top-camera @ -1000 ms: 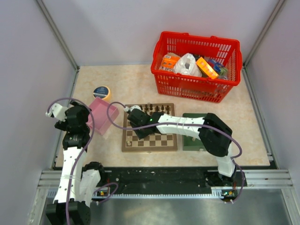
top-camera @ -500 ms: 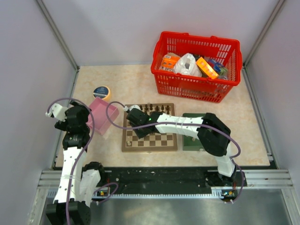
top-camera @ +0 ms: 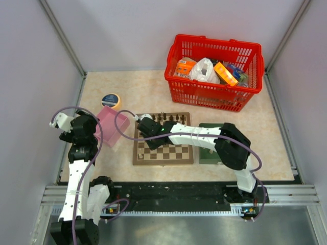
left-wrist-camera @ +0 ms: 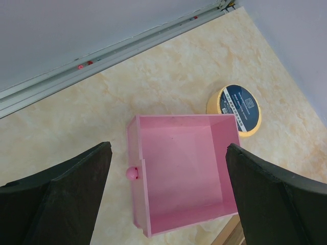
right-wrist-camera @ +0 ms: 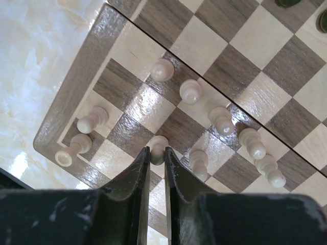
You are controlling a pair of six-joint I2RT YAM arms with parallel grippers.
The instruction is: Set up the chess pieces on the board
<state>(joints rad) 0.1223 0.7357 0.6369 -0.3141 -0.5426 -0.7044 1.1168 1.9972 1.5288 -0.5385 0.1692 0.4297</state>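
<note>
Right wrist view, entry one: right gripper (right-wrist-camera: pixel 156 153). Its jaws are standing drawn almost together with only a thin slit showing, and the tips are pinching a cream pawn (right-wrist-camera: pixel 158 147) that is sitting on the board (right-wrist-camera: pixel 240 66). A second ago the jaws were standing noticeably wider; they have been closing since.

Entry two: other cream pieces (right-wrist-camera: pixel 190 92), all on the board.
- Two are sitting left of the jaws, by the board's corner.
- One is sitting just right of the tips.
- Five are running in a slanting line beyond the tips and off to the right.

Entry three: dark pieces (right-wrist-camera: pixel 323 20), showing only partly at the frame's edge, far beyond the jaws to the right.

Top external view, entry four: the right arm is reaching across the board, with its gripper over the far-left part. Against a second ago, the gripper has been edging slightly toward that far-left corner. More dark pieces are lining the board's far edge, to the right of the jaws.

Entry five: green tray (top-camera: pixel 204 155), lying well to the right of the jaws, partly under the arm.

Entry six: red basket (top-camera: pixel 214 94), standing well beyond the jaws to the right.

Left wrist view, entry seven: left gripper (left-wrist-camera: pixel 168 148). Its jaws are spreading wide and gripping nothing, and the arm is keeping its earlier pose.

Entry eight: pink box (left-wrist-camera: pixel 135 173), lying open below and between these jaws.

Entry nine: tape roll (left-wrist-camera: pixel 237 109), touching or nearly touching the box's far corner, beyond the right-hand finger.
</note>
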